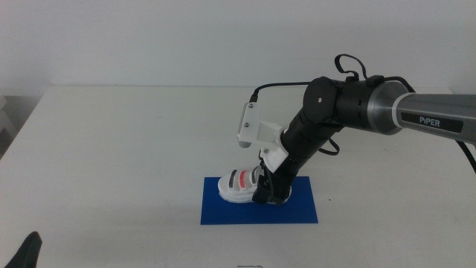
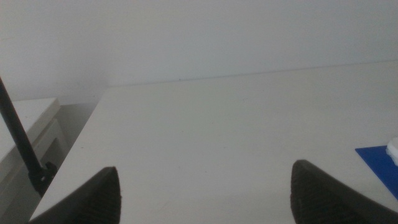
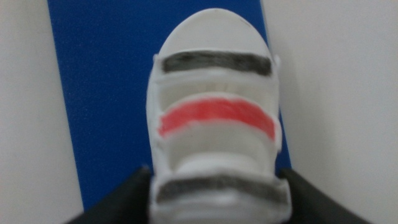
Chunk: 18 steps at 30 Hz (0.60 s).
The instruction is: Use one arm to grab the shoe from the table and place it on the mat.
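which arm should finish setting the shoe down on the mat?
Right. The right gripper already grips the shoe over the mat; the left gripper waits open at the table's near edge.

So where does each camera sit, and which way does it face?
Middle view: in front, looking forward and down at the table; shows the arm, right gripper on the shoe.
Left wrist: raised, facing across the table; own fingers open.
Right wrist: looking along its fingers at the shoe.
All share the mat.

White table (image 1: 111,149); blue mat (image 1: 223,212) on it
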Tool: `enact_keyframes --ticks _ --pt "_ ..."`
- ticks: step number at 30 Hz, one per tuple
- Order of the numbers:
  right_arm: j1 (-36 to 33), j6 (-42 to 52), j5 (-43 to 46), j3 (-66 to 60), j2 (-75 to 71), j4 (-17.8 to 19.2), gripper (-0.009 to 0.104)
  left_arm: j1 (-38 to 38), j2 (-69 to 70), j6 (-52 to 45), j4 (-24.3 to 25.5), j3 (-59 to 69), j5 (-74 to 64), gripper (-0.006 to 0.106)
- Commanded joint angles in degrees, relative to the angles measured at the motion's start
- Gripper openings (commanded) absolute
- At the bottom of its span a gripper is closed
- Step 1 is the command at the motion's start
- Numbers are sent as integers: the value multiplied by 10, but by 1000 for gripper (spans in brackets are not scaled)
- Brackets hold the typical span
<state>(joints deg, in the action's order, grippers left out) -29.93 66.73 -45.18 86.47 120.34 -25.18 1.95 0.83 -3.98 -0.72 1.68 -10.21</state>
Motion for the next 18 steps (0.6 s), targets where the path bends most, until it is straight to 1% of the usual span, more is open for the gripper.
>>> enact_keyframes --ticks 1,4,6,7,10,13,14,16,18 --pt "-1 5 6 14 -34 -8 58 2 11 8 -5 -2 48 94" --pt "-1 6 10 14 -34 -6 76 2 11 8 -5 -2 48 94" --pt "-1 5 11 14 -35 -6 83 2 11 8 -5 -2 48 94" --pt "-1 2 11 14 -40 -6 85 2 11 8 -5 -2 48 94" --pt "-1 -49 11 14 -99 8 86 2 11 8 -5 -2 48 94" --pt "5 -141 16 9 -169 50 84 2 11 8 -5 -2 48 94" --pt "6 -182 27 0 -197 69 83 2 11 8 -5 -2 48 94" --pt "18 -261 70 -33 -258 94 82 2 11 8 -5 -2 48 94" --pt "35 -321 124 -93 -317 113 81 2 11 8 -5 -2 48 94"
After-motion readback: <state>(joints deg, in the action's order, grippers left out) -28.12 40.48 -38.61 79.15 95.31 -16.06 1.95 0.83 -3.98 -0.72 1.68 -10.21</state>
